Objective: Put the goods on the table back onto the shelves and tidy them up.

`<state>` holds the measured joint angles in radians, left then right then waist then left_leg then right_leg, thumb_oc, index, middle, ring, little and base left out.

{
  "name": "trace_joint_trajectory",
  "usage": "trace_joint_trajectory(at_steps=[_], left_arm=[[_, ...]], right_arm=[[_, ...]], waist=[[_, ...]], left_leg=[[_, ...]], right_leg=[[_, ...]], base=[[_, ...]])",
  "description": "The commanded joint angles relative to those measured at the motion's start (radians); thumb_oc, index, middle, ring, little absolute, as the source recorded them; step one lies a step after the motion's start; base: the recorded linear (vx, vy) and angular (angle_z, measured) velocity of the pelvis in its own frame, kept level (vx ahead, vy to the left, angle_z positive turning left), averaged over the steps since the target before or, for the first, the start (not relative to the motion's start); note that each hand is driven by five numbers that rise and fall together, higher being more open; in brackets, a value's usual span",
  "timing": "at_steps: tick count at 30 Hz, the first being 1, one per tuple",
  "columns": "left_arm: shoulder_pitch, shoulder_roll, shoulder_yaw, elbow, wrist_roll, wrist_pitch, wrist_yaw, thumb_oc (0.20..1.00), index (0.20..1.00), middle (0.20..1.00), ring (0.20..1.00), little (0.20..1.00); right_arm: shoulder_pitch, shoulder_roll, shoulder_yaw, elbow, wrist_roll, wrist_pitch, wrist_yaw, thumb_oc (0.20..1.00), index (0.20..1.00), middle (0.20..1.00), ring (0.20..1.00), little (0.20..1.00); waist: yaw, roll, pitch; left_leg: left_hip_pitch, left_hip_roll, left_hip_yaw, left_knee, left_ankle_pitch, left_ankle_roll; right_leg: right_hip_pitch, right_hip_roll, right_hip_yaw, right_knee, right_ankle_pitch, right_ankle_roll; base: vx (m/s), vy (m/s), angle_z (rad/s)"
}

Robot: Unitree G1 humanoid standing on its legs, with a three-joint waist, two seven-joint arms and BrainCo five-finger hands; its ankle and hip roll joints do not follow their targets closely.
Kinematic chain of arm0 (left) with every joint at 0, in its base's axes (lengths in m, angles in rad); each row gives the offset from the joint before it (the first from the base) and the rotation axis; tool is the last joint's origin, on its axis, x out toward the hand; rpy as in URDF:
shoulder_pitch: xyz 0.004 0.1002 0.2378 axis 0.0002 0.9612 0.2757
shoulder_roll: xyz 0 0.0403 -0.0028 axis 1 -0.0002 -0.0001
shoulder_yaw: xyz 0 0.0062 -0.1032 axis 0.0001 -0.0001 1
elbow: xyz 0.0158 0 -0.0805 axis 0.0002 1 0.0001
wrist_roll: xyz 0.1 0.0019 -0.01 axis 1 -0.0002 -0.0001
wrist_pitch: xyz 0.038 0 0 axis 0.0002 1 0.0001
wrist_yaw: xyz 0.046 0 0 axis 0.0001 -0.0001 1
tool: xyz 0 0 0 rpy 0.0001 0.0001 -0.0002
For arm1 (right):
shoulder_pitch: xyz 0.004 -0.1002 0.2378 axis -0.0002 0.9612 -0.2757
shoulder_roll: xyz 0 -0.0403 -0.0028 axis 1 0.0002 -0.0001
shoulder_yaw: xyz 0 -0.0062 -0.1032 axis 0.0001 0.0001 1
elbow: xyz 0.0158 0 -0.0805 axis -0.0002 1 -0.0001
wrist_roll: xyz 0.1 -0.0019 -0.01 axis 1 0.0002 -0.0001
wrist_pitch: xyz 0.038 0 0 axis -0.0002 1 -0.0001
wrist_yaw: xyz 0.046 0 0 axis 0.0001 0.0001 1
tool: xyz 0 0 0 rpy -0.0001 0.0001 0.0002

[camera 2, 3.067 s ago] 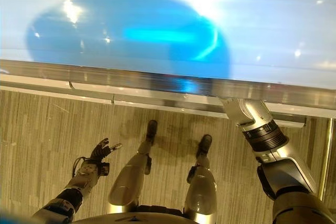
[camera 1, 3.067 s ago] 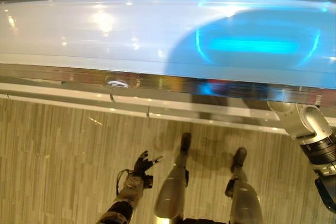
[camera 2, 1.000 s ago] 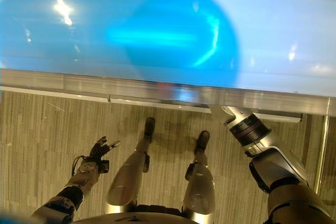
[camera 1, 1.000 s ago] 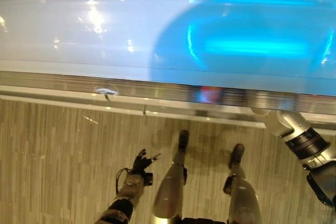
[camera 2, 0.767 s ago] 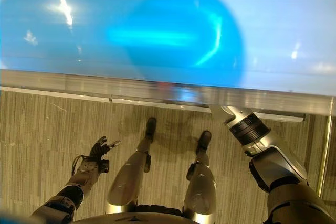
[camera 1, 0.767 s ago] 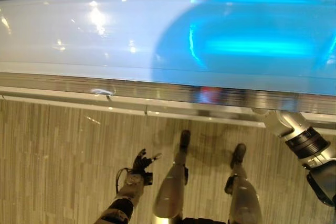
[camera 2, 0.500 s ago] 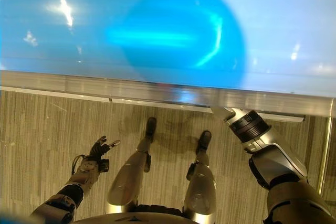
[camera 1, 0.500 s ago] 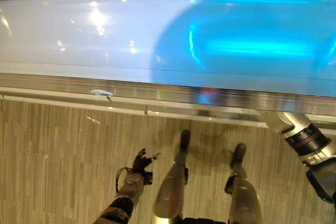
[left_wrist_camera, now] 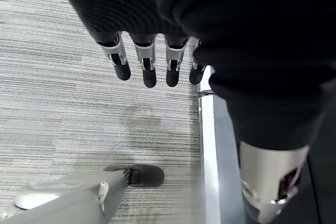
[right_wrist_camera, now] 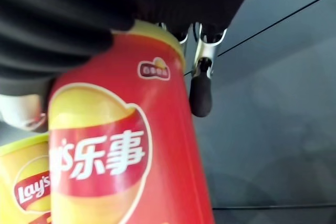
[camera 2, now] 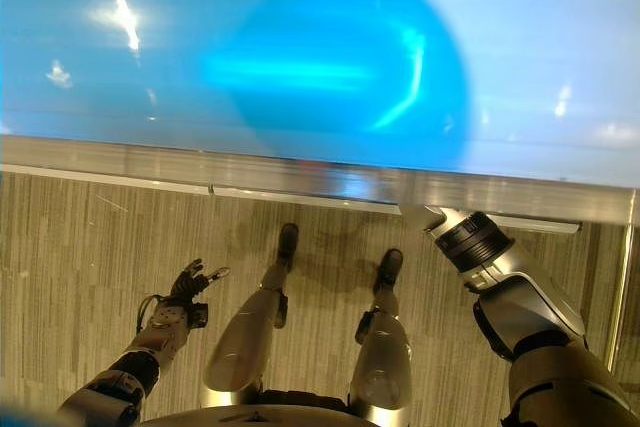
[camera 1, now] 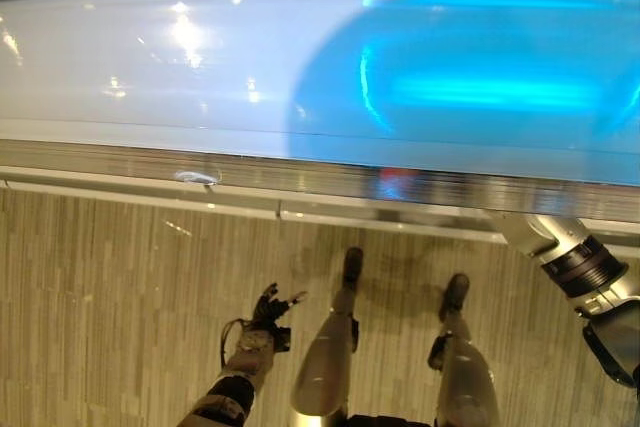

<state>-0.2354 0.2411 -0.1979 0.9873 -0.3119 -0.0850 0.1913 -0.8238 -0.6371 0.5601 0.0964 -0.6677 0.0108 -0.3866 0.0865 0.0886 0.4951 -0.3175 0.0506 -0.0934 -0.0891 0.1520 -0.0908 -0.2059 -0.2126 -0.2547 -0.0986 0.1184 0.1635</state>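
The right robot hand (right_wrist_camera: 79,19) is clamped on a red crisp can (right_wrist_camera: 126,145) just beside a yellow crisp can (right_wrist_camera: 23,187), which a careless shove could topple, while the left robot hand (left_wrist_camera: 147,61) hangs apart-fingered above the floor (left_wrist_camera: 63,103).

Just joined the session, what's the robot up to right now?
The right robot hand is reaching under the glossy shelf edge, and its wrist view shows it wrapped round a red chip can, next to a yellow can. The left robot hand hangs low over the floor with fingers relaxed, holding nothing. It looks like a can is being placed or straightened on the shelf.
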Motion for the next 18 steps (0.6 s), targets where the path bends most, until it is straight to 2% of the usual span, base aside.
trace_joint_trajectory(at_steps=[1, 18], left_arm=[[-0.02, 0.016, -0.043, 0.063, -0.037, -0.014, 0.02, 1.0, 1.0, 1.0, 1.0, 1.0], [-0.03, 0.018, -0.037, 0.07, -0.039, -0.013, 0.021, 1.0, 1.0, 1.0, 1.0, 1.0]], right_arm=[[-0.087, 0.029, 0.014, 0.019, -0.014, -0.024, -0.039, 0.2, 0.2, 0.2, 0.2, 0.2], [-0.111, 0.031, 0.015, 0.026, -0.024, -0.014, -0.047, 0.2, 0.2, 0.2, 0.2, 0.2]], waist=[[0.004, -0.019, -0.065], [0.003, -0.02, -0.074]], left_leg=[[-0.014, 0.057, 0.053, 0.002, -0.063, -0.056], [-0.012, 0.06, 0.06, 0.002, -0.066, -0.056]], right_leg=[[-0.064, -0.091, 0.074, 0.138, -0.062, 0.049], [-0.068, -0.091, 0.082, 0.135, -0.059, 0.049]], base=[[0.0, 0.0, 0.0], [0.0, 0.0, 0.0]])
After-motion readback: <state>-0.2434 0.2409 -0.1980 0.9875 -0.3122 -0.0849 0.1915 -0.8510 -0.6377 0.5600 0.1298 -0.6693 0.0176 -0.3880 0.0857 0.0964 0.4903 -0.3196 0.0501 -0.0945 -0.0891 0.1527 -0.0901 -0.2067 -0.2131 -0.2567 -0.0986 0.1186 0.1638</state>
